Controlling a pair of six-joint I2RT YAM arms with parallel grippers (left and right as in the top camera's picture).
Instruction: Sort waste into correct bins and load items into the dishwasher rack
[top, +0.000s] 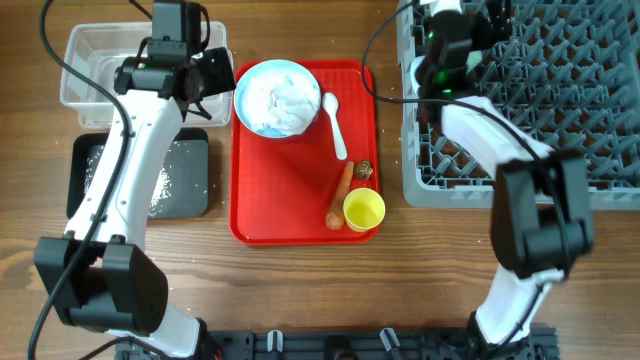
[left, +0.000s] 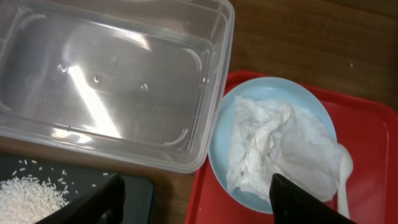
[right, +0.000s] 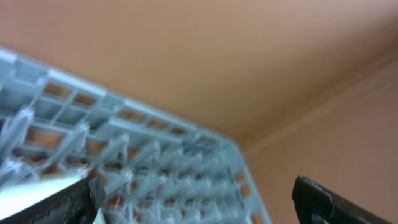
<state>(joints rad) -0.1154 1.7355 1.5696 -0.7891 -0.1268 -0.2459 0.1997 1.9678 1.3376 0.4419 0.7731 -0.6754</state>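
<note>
Left gripper (left: 196, 208) hangs over the seam between clear tub (top: 95, 45) and red tray (top: 290, 200). Its fingers (left: 93, 205) are spread wide and hold nothing.

Under it sits the pale blue plate (left: 221, 137), in the red tray's far left corner, with crumpled tissue (left: 273, 143) heaped in it.

White spoon (top: 336, 128) lies just right of the plate. Its long axis runs far to near — bowl end at the far side, handle slanting slightly right toward the robot.

Carrot piece (top: 340, 195) lies along nearly the same line. Its far end is by the brown lump (top: 366, 170) and its near end is just beside the yellow cup (top: 364, 210).

Black tray (left: 137, 190) sits on the near side of the tub, both with long axes left to right. Rice (left: 25, 199) is scattered in the black tray.

Right gripper (right: 193, 205) is over the far left part of the rack (top: 560, 130) — fingers well apart, nothing between them.
</note>
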